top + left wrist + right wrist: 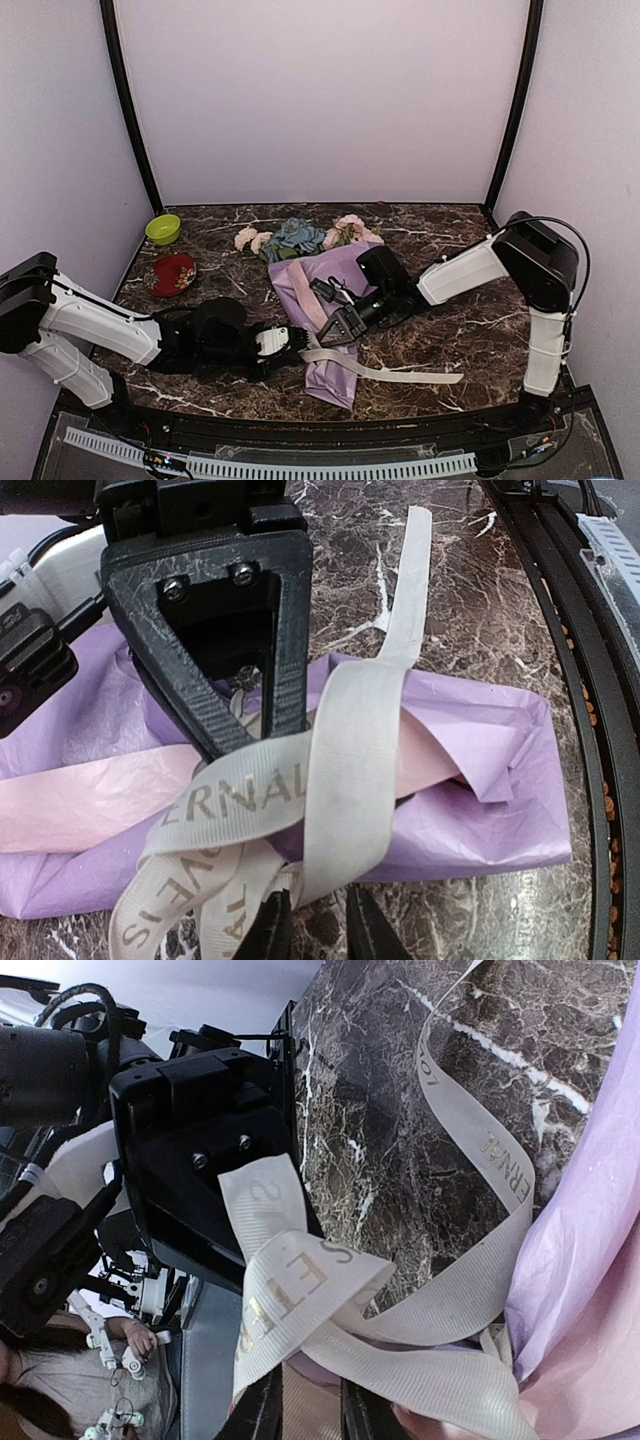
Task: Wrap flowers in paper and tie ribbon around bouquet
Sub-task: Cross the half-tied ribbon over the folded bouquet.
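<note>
Left arm: reaches in low from the left side. The left gripper [284,340] sits just beside the left flank of the bouquet [335,268]. Its jaws are drawn nearly together with a band of the ribbon [400,375] between them. I judge this not yet a grip on the ribbon. The right wrist view shows a ribbon end by the tips.

Centre: the bouquet lies flat on the marble table [460,320]. Its long axis runs far to near. The flowers [292,238] are at the far end and the narrow folded end of the paper [470,780] points toward the arm bases. The ribbon crosses this axis at the narrow half, looped over itself just above the paper. The crossing is slack, not drawn down, and whether the loop passes fully under the bundle is not visible.

Right arm: reaches in from the right. The right gripper [338,325] is over the bundle, tip to tip with the left one and almost touching it. Its jaws are also narrow, with ribbon running into them. I judge that it does not hold the ribbon yet.

Right of the bundle: the free tail of the ribbon lies flat on the table and runs out to the right, nearer the right arm.

Assessment: wrapping appears complete and tying is in hand. The knot lies between the two grippers. Tightening it calls for a pull apart, left and right, square to the bouquet's long axis. The thin paper may crumple or the bundle may swing if one side pulls harder.
</note>
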`<state>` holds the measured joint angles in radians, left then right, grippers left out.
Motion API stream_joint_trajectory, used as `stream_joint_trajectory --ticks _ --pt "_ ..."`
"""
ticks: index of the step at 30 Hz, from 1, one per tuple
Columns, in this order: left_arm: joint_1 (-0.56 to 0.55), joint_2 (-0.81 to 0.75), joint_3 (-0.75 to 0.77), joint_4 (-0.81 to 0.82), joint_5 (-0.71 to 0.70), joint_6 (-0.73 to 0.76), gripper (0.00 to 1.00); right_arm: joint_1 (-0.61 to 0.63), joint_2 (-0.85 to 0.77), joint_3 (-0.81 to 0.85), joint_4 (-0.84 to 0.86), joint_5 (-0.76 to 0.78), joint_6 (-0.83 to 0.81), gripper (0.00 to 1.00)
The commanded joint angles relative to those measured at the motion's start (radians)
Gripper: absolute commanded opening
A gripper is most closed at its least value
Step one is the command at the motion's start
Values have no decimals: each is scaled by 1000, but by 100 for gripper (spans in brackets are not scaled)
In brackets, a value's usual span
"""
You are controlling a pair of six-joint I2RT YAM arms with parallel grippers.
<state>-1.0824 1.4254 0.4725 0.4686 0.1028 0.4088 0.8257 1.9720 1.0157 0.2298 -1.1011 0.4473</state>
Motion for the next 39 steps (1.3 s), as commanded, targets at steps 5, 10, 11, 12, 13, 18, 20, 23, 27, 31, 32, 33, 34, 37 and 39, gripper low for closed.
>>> stream_joint_trajectory --ticks 5,10,11,12,13,18,20,23,27,31,32,33,34,37,39 --pt "-2 82 33 116 84 -48 21 -2 21 45 -46 -32 -52 21" --pt "-2 112 36 179 -4 -63 21 -2 33 62 -60 -85 -59 22" --pt "-2 116 38 187 -20 -65 21 0 38 67 -67 -100 -60 22" --pt "-2 121 42 193 -35 -69 20 1 41 77 -81 -104 -69 22" --pt "-2 125 45 199 -49 -72 20 1 44 87 -102 -98 -88 22" --pt "-2 146 49 225 -99 -92 19 6 55 118 -166 -92 -137 22" --pt "-3 145 49 239 -97 -99 19 7 51 125 -204 -67 -162 23" --pt "-2 143 48 259 -98 -107 18 6 40 130 -280 -26 -210 27" --pt "-2 149 48 277 -107 -111 16 7 29 175 -365 0 -261 30" --pt "-2 159 51 280 -104 -117 16 10 25 182 -386 -6 -273 28" --pt "-2 160 52 282 -104 -119 16 10 23 182 -384 -13 -271 26" --pt "-2 161 52 284 -104 -120 16 12 23 186 -387 -18 -272 24" --pt "-1 162 51 285 -109 -120 16 13 24 191 -397 -21 -276 21" --pt "-2 165 49 288 -130 -114 16 17 21 198 -415 -46 -295 17" --pt "-1 163 44 290 -143 -110 15 19 11 192 -416 -51 -297 12"
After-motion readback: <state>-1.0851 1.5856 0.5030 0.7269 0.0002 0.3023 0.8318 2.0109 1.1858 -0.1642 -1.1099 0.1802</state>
